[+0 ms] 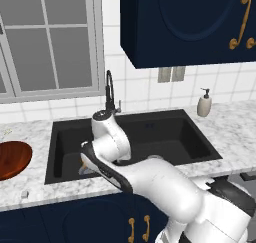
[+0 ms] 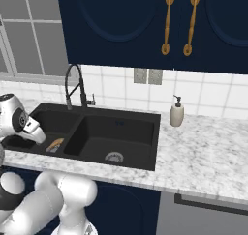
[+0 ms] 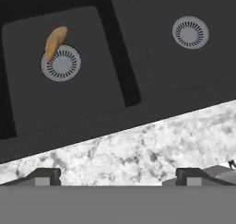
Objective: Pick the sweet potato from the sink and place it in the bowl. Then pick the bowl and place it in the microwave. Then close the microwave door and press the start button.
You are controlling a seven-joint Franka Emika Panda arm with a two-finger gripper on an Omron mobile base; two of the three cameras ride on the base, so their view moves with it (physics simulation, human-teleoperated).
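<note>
The robot's hand (image 3: 118,174) hangs above the front edge of the black sink (image 2: 121,132), its two dark fingertips (image 3: 46,176) spread wide with nothing between them, poised over the speckled marble counter (image 3: 152,149). The sweet potato (image 3: 55,41) lies on the floor of one sink basin, its lower end touching the rim of that basin's round silver drain (image 3: 61,63); seen from the right base camera, it rests in the basin on the faucet's left (image 2: 55,144). The second drain (image 3: 190,32) sits in the neighbouring basin, across the divider. The dark curved faucet (image 2: 73,86) rises behind the sink. The reddish-brown bowl (image 1: 12,159) stands on the counter to the left of the sink, apart from it. A cream soap dispenser (image 2: 177,113) stands on the counter near the sink's back right corner.
</note>
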